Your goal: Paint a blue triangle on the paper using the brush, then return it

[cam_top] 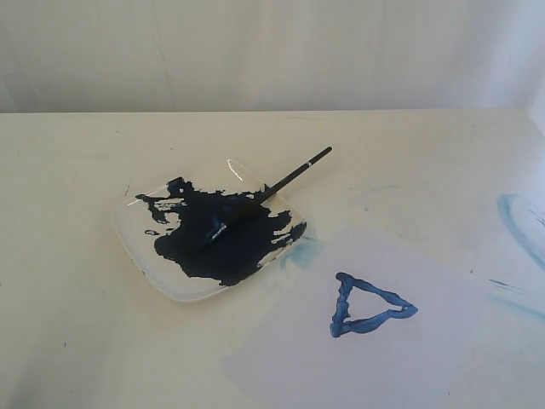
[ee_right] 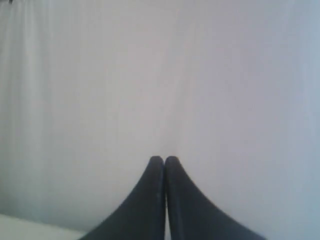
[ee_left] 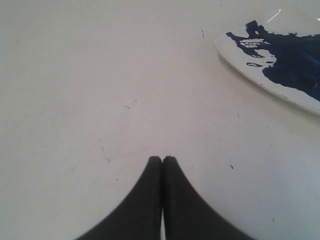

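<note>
The counter (cam_top: 68, 324) is cream with fine dark specks. The paper (cam_top: 426, 366) is very pale lavender-white and unpatterned. The blue triangle (cam_top: 366, 325) is a glossy mid-blue outline, uneven in tone. The brush (cam_top: 294, 176) has a black handle with one pale ring. The dish (cam_top: 136, 247) is clear and carries an irregular dark navy paint puddle (cam_top: 213, 243) broken by pale gaps. A pale-blue curved smear (cam_top: 515, 217) marks the counter. The left claw (ee_left: 162, 159) and the right claw (ee_right: 164, 159) are matte black.
</note>
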